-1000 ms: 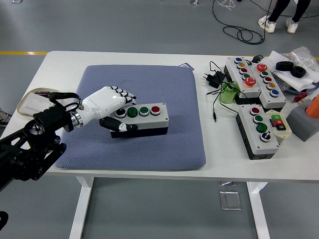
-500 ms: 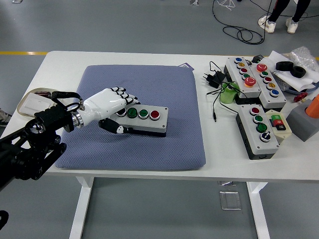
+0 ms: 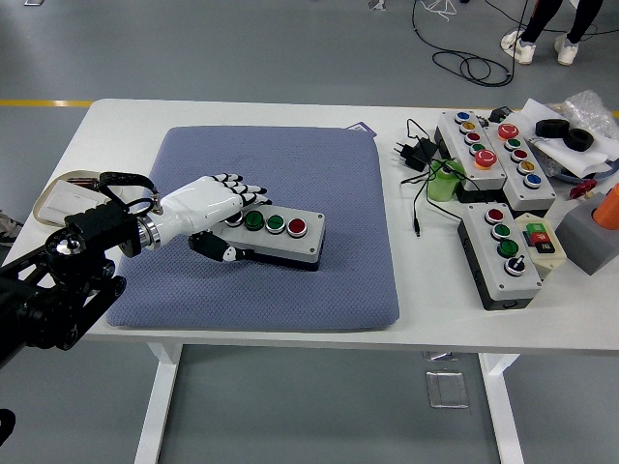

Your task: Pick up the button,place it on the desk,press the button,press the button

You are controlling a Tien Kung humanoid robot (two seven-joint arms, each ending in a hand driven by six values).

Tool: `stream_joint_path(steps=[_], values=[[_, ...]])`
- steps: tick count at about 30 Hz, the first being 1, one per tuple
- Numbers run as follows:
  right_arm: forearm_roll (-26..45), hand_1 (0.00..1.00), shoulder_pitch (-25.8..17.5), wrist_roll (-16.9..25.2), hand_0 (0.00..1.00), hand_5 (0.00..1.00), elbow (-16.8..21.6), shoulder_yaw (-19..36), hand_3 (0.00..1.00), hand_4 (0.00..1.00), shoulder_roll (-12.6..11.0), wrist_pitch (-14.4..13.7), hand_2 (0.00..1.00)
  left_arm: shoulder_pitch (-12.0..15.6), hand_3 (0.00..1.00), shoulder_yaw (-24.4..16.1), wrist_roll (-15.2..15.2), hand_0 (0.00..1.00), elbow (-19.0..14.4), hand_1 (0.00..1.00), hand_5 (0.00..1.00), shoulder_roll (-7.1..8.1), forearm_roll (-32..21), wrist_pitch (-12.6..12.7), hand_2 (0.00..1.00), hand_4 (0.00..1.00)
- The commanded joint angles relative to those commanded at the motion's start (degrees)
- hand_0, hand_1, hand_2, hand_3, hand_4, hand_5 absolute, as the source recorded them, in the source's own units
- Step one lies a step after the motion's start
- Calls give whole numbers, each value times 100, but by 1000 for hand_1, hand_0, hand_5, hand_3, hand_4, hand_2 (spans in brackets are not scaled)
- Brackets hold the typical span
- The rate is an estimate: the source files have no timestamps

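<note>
Head view: left robot hand (image 3: 218,208) grasps button box (image 3: 276,235) at its left end, mid-pad (image 3: 319,290); open pad all round.

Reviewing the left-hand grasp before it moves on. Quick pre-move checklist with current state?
1. Left hand closed on the button box: ok, fingers over its left end, thumb below.
2. Box lifted clear of the blue mat: cannot tell; it looks tilted, contact underneath is hidden.
3. Buttons unobstructed: not ok; two green and one red show, the leftmost is under the fingers.
4. Bare white table to set it on: ok, a strip between mat and the other button boxes.
5. Black cable in that strip: not ok, possible snag.
</note>
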Motion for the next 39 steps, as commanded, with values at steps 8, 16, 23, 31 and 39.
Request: stream_joint_path(steps=[8,16,23,31,39], values=[[17,640,4,2,666,226,0,-10,576,360,1,-3,660,19,966,-109,11,945,-16,915,2,-1,-118,-307,996,613],[27,640,7,1,667,228,0,-21,576,361,-2,1,660,-1,998,-134,-34,969,5,973,137,5,-526,-706,998,803],[40,640,7,5,666,229,0,-33,576,361,-6,-2,660,-20,998,-129,-45,991,5,994,513,-5,-486,-801,998,998],[48,640,8,7,664,228,0,-33,576,361,-7,-6,660,-32,998,-132,-1,998,-7,998,575,-8,-504,-792,998,998],[31,640,3,1,664,228,0,-26,576,360,-5,1,661,-30,998,-292,17,998,-121,998,584,7,-676,-825,998,998]])
